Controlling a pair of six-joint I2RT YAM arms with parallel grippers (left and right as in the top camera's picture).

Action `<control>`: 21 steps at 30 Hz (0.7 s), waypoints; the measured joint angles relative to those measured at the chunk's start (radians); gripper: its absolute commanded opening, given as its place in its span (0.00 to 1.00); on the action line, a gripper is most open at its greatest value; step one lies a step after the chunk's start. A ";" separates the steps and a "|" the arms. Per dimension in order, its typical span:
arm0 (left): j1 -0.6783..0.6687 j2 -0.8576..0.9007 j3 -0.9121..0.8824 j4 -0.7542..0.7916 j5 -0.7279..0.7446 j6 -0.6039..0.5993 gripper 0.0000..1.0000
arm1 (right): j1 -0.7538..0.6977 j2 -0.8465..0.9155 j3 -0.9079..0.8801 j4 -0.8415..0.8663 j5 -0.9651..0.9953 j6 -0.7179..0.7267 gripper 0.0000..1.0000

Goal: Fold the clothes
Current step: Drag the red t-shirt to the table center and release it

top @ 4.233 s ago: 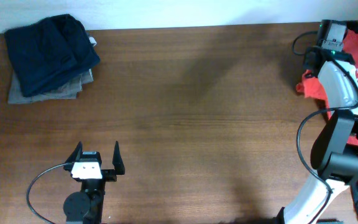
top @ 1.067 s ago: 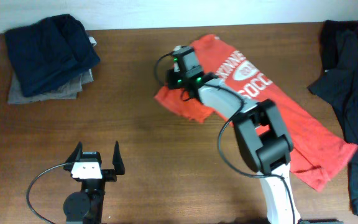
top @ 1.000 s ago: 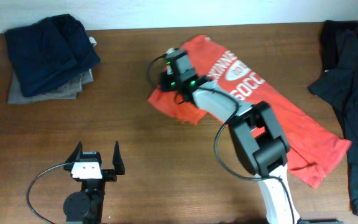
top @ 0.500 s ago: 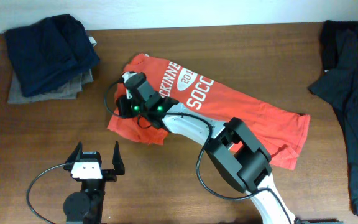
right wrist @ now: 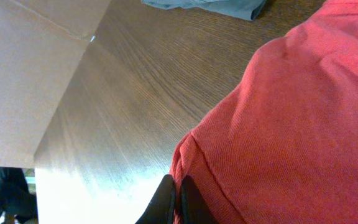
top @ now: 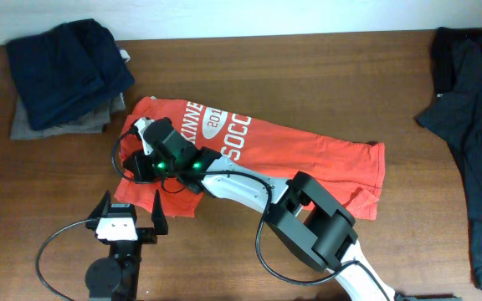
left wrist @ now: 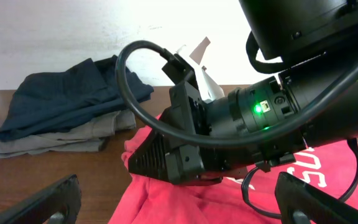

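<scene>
**T-shirt laid across mid-table, pinched at its left end**

You have the red-orange T-shirt (top: 308, 159) lying rumpled across the middle of the table (top: 308, 75). Its white lettering (top: 216, 134) faces up and it runs from centre-left down toward the right. The right gripper (right wrist: 174, 199) is clenched on the shirt's fabric at the left end, fingertips pressed together right at the edge of the cloth, low over the wood. Your left gripper (top: 130, 209) sits at the lower left of the overhead frame, jaws spread wide and holding nothing, just beside the shirt's lower-left corner. A folded pile of dark clothes (top: 69, 71) rests in the upper left corner. Another dark garment (top: 471, 125) sprawls along the right edge.
</scene>
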 measured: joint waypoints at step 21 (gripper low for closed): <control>0.000 0.000 0.000 0.000 0.000 0.000 0.99 | -0.005 0.000 0.057 -0.009 -0.003 0.022 0.37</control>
